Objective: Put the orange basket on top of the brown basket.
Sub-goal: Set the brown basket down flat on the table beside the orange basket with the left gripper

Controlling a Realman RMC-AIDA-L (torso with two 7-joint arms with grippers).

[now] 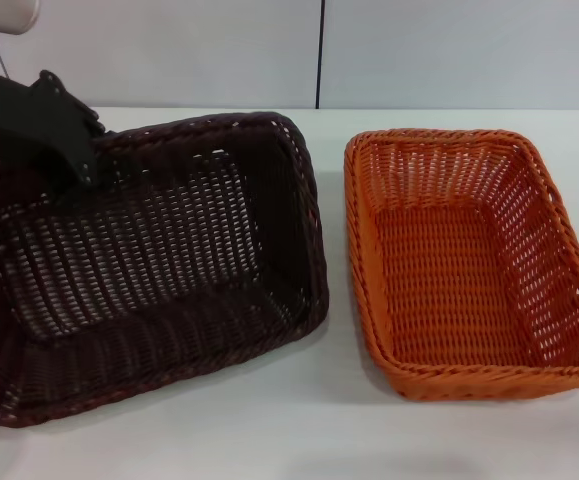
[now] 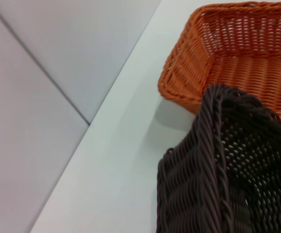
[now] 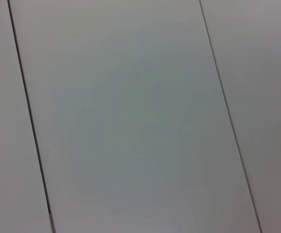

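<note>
While the orange basket (image 1: pixel 474 262) sits flat near the desk's (image 1: pixel 299 430) right edge, the left gripper (image 1: pixel 81 150) grasps the brown basket's (image 1: pixel 149 265) far-left rim, tipping it up. I think the brown one must be set down next.

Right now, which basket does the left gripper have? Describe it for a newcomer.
On the white table stand two woven baskets side by side. The left gripper is at the far rim of the brown basket, which sits tilted; its neighbour, the orange basket, lies flat.
</note>
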